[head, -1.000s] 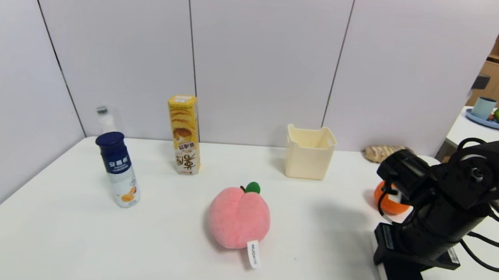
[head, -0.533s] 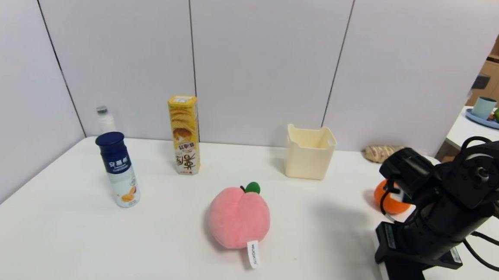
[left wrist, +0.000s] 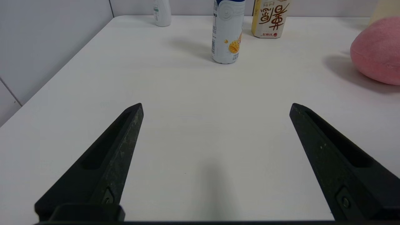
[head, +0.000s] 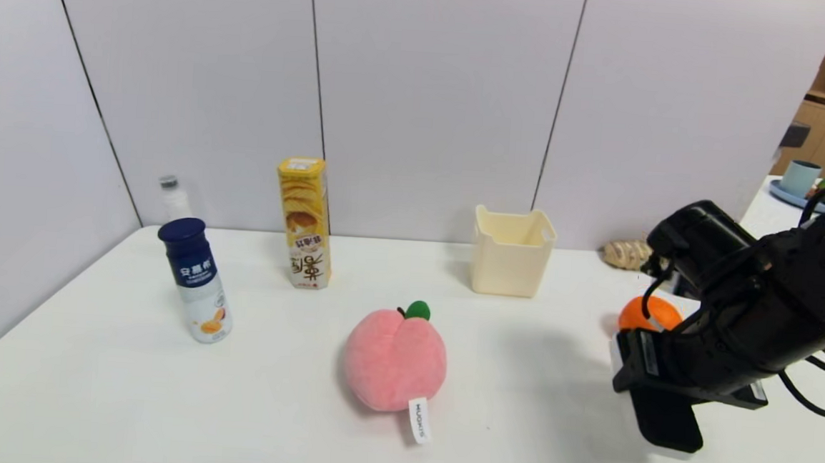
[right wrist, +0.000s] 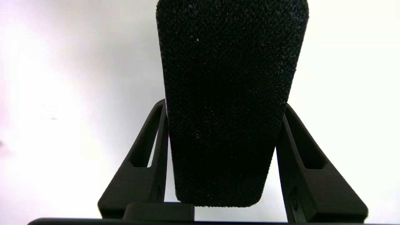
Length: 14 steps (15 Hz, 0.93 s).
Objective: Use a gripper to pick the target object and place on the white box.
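The whiteboard eraser [right wrist: 229, 103] is seen clamped by its long sides between the flat fingers of the right hand [head: 659, 411], its black felt face filling the right wrist view and its long axis running out along the line of the fingers. In the head view it is held clear of the counter [head: 288, 396] at the near right, with the orange [head: 647, 314] just behind the arm. The white box [head: 513, 252] stands open-topped against the back wall, farther off and to the left of the laden hand, and the coming carry is judged to turn on that diagonal: away from the robot, leftward, then down over the rim. The pink plush peach [head: 395, 359] lies well to the left of that path. The left hand [left wrist: 215, 134], parked low at the counter's near left edge, is shown with its fingers wide apart and nothing between them.
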Each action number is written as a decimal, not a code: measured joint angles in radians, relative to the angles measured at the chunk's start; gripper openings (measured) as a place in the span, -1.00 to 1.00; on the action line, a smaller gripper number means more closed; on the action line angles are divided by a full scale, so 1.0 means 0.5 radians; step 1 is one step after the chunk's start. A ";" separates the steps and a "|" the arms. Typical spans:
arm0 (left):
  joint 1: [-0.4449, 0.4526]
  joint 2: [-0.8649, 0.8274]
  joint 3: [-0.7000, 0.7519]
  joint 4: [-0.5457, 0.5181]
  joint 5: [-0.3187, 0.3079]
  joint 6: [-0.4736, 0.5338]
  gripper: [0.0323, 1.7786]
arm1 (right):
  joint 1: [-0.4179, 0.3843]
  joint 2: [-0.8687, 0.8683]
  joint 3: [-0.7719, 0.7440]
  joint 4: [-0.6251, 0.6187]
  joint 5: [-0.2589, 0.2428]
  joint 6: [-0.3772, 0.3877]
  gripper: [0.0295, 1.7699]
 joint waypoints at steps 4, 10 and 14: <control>0.000 0.000 0.000 -0.001 0.002 0.000 0.90 | 0.018 0.021 -0.373 -0.006 -0.002 -0.063 0.07; 0.000 0.000 0.000 0.000 0.001 0.000 0.90 | 0.051 0.245 -1.004 -0.200 -0.007 -0.157 0.07; 0.001 0.000 0.000 0.000 0.002 0.000 0.90 | 0.075 0.430 -1.176 -0.611 -0.043 -0.238 0.07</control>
